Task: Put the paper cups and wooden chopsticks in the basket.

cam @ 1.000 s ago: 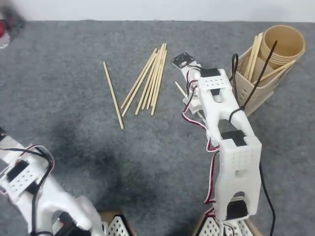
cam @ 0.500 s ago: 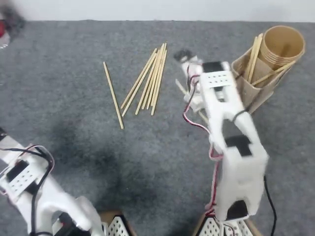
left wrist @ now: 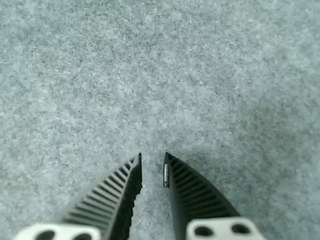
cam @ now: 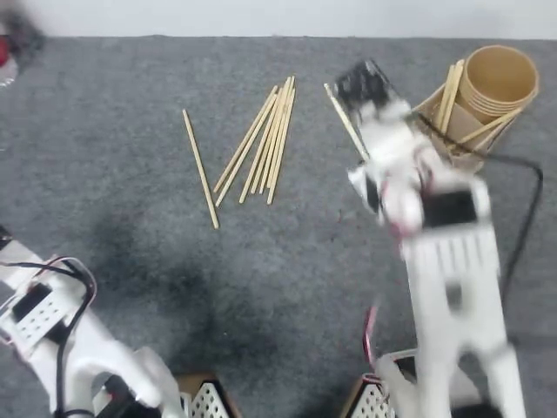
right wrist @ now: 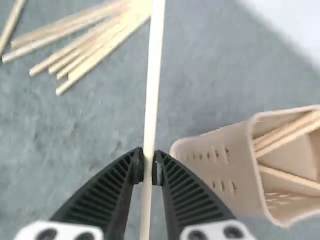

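- A grey, felt-like cover lies over the whole table [cam: 130, 252]; a pale strip of wall [cam: 261, 16] runs along its far edge.
- At the far left corner sits a blurred object with some red on it [cam: 7, 48], cut off by the frame and too smeared to name.
- The basket [cam: 435, 139] stands at the far right of the table, with nested paper cups [cam: 499, 80] in it and a few chopsticks leaning beside them.
- A fan of loose chopsticks [cam: 265, 144] lies on the cover mid-table, and a single chopstick [cam: 200, 170] lies apart to one side.
- The right pincer [right wrist: 148, 167] is closed tight on one held chopstick [right wrist: 153, 90], just beside the basket's near wall.
- The right arm [cam: 452, 261] is badly blurred in the high view, so its outline is hard to make out.
- The left pincer [left wrist: 152, 159] stands slightly parted over bare grey cover, with nothing between its jaws.
- The left arm [cam: 52, 340] is cut off at the near left corner.
- How many cups are nested cannot be counted.
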`<state>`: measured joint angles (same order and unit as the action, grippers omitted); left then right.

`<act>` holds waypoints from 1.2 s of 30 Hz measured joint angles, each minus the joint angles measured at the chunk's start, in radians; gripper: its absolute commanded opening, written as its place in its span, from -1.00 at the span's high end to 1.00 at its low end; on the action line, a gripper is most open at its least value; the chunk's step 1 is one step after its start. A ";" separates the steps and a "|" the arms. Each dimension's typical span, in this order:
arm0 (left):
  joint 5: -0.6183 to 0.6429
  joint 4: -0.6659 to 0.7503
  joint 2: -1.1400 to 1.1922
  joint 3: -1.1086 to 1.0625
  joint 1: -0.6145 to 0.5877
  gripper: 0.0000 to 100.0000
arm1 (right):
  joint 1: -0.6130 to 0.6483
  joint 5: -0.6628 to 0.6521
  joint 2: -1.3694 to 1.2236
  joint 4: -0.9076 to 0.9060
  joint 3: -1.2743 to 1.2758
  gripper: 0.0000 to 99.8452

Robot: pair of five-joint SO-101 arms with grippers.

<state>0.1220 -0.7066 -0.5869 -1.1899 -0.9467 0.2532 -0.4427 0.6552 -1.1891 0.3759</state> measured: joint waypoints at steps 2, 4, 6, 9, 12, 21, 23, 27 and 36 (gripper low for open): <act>0.000 0.000 0.000 0.000 0.000 0.85 | 0.000 0.000 0.204 0.149 0.181 0.98; 0.000 0.000 0.000 0.000 0.000 0.85 | -0.006 0.000 0.419 0.316 0.350 0.99; 0.000 0.000 0.000 0.000 0.000 0.85 | -0.008 0.003 0.609 0.476 0.479 0.99; 0.000 0.000 0.000 0.000 0.000 0.85 | -0.077 0.041 0.769 0.629 0.529 0.99; 0.000 0.000 0.000 0.000 0.000 0.85 | -0.163 0.086 0.750 0.732 0.531 0.99; 0.000 0.000 0.000 0.000 0.000 0.85 | -0.373 0.299 0.557 1.040 0.531 0.99; 0.000 0.000 0.000 0.000 0.000 0.85 | -0.368 0.316 0.485 1.071 0.531 0.99; 0.000 0.000 0.000 0.000 0.000 0.85 | -0.370 0.328 0.330 1.162 0.531 0.99; 0.000 0.000 0.000 0.000 0.000 0.85 | -0.371 0.351 0.144 1.152 0.529 0.59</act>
<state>0.1220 -0.7066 -0.5869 -1.1899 -0.9467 -0.1181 -0.0913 0.7994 -0.0368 0.9053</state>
